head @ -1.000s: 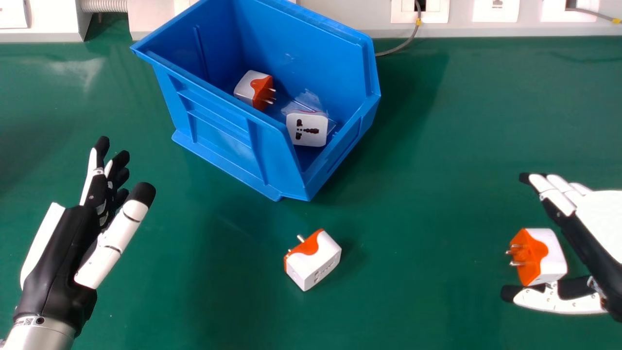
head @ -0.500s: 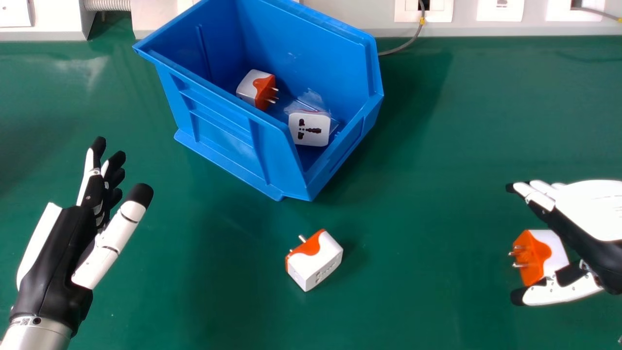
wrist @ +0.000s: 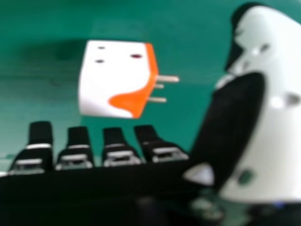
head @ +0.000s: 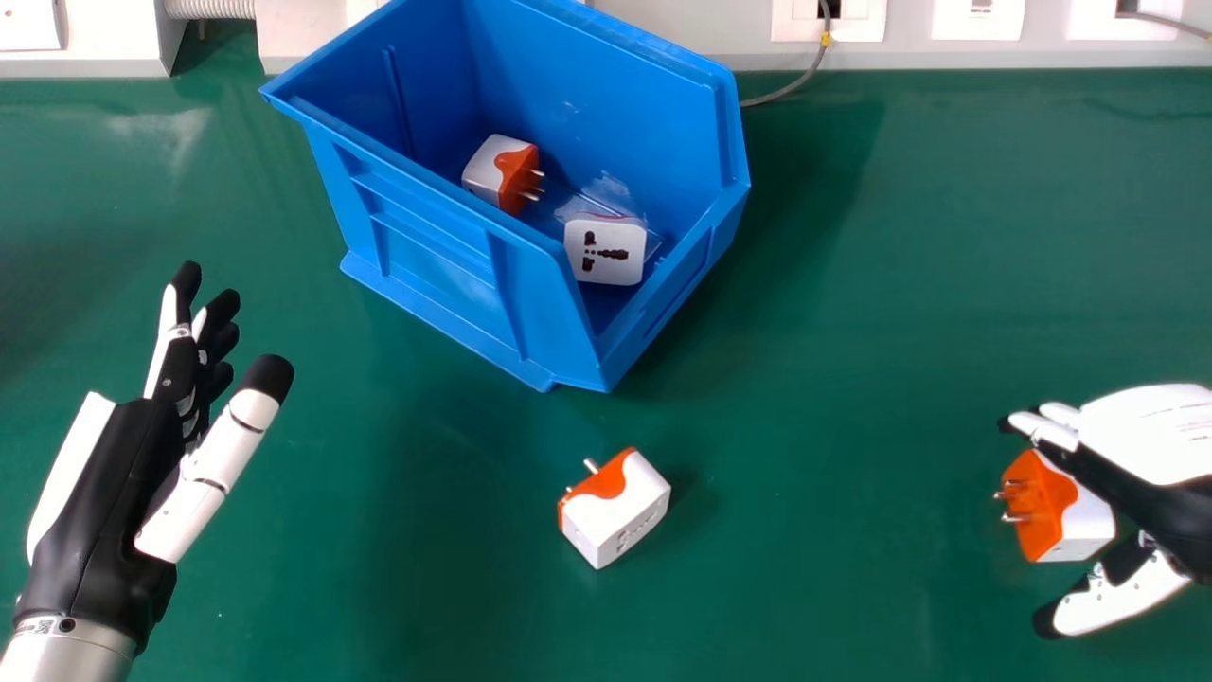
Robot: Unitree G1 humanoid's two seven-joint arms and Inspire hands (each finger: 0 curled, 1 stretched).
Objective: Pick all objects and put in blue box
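Two down, two to go: setting up on the 4 o'clock side

Clock positions are read from the centre of the head view. The right robot hand (head: 1150,431) has shifted toward 6 o'clock over the last second, so that its fingers now overlie the far edge of the right adapter (head: 1046,502). Its thumb (head: 1117,597), which met the near edge in that view, has swung clear. The hand is spread, with straight fingers and nothing pinched. The adapter lies at 4 o'clock on the desk (head: 852,332), pins toward 9 o'clock; the right hand view shows it just beyond the fingertips, between them and the thumb's side.

For the task, the change appears to widen the opening around the piece ahead of a grasp. The likely next requirement is to advance until the adapter sits between fingers and thumb, then close; closing too soon could nudge it away.

The blue box (head: 436,256) stands at 12 o'clock and holds an orange-and-white adapter (head: 502,172) and a socket-face-up adapter (head: 606,251). The middle adapter (head: 615,511) waits at 6 o'clock. The left robot hand (head: 114,483), at 9 o'clock, is open and empty. The task seems about half done.
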